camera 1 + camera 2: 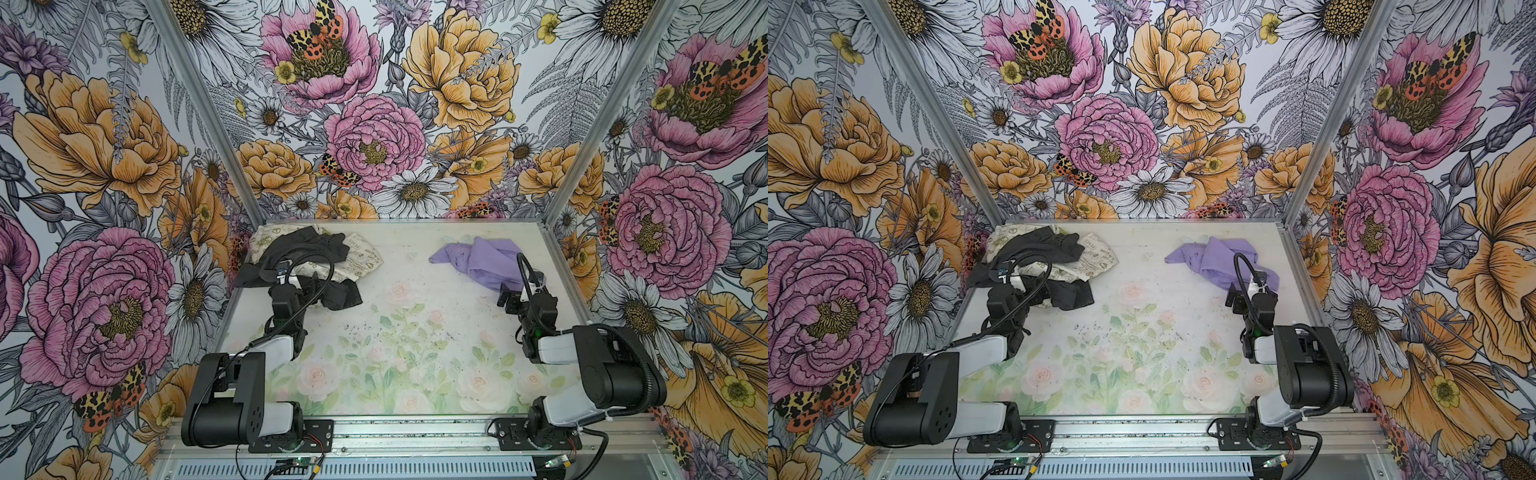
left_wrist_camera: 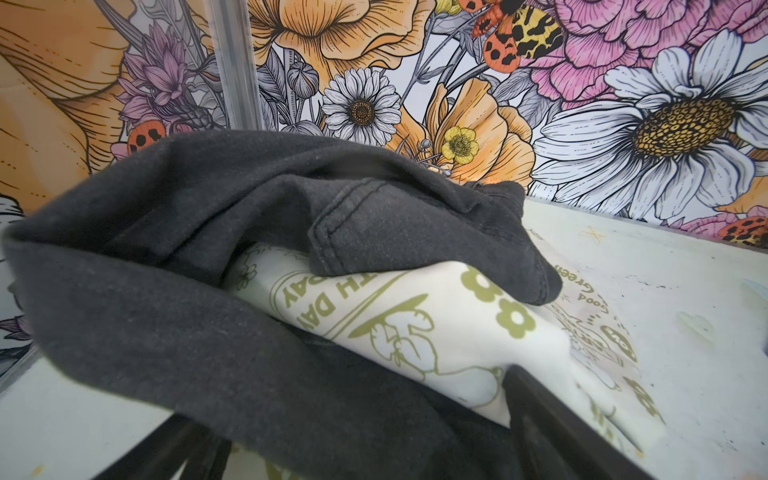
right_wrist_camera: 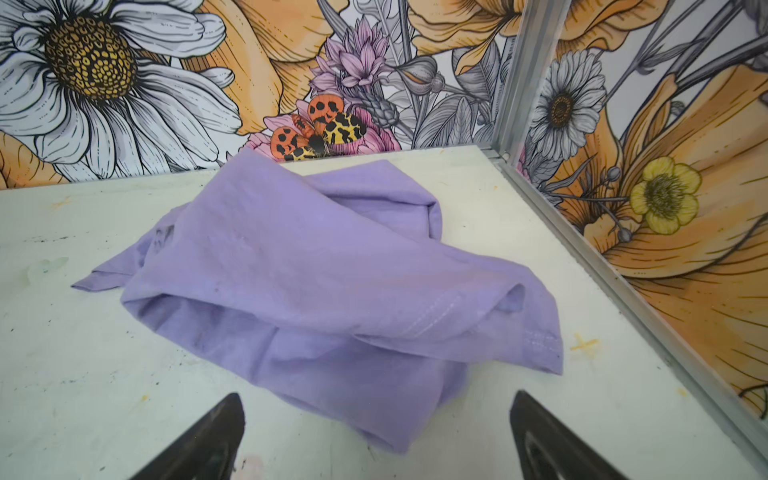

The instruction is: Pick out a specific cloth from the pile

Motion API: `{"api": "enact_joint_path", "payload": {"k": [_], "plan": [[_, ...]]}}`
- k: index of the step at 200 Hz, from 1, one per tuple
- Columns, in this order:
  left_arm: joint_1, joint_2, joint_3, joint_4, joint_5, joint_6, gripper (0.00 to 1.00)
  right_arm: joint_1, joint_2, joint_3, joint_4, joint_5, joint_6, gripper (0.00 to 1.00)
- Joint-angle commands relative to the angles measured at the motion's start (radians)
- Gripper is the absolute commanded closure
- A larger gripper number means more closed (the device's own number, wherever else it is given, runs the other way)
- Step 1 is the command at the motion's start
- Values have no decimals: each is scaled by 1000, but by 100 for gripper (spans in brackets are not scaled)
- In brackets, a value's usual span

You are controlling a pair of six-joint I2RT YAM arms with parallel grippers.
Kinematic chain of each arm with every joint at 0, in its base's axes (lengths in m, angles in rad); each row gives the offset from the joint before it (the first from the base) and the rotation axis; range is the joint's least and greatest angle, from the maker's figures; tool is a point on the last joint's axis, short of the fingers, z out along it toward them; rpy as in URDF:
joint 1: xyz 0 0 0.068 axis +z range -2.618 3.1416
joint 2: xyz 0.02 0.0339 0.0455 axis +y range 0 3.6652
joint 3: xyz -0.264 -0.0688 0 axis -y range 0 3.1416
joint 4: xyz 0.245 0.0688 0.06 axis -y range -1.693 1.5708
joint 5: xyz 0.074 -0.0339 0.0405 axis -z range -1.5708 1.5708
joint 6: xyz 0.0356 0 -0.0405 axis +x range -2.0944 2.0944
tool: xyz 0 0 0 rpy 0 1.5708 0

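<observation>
Top views, stereo pair: set high over the near edge of the table [image 1: 415, 291], tilted down toward the far wall [image 1: 374, 124]. Distant and wide; both cover the whole table, nearly alike.
Left wrist view: low, very close, looking past the left gripper [image 2: 345, 399] into the pile [image 2: 208, 249] at the far left corner.
Right wrist view: low, close, looking past the right gripper [image 3: 376, 395] over the cloth [image 3: 332, 270] to the far right corner.
Both corners also appear in both top views.

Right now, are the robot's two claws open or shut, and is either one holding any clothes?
Left gripper: open, nosed into the pile, gripping nothing.
Right gripper: open, empty, right by the lavender cloth.
</observation>
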Motion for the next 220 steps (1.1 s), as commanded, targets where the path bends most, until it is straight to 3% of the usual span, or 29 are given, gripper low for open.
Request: {"api": "enact_joint_path", "payload": {"k": [1, 58, 84, 133, 220], "plan": [[52, 21, 6, 62, 54, 23, 1, 6, 7, 44, 25, -2, -9, 1], [49, 124, 16, 161, 130, 77, 1, 13, 9, 71, -19, -1, -17, 0], [47, 215, -77, 434, 126, 73, 1, 13, 8, 69, -20, -2, -16, 0], [7, 197, -35, 320, 17, 86, 1, 13, 9, 67, -15, -6, -16, 0], [-19, 197, -17, 288, 17, 122, 1, 13, 9, 68, -15, -5, -17, 0]]}}
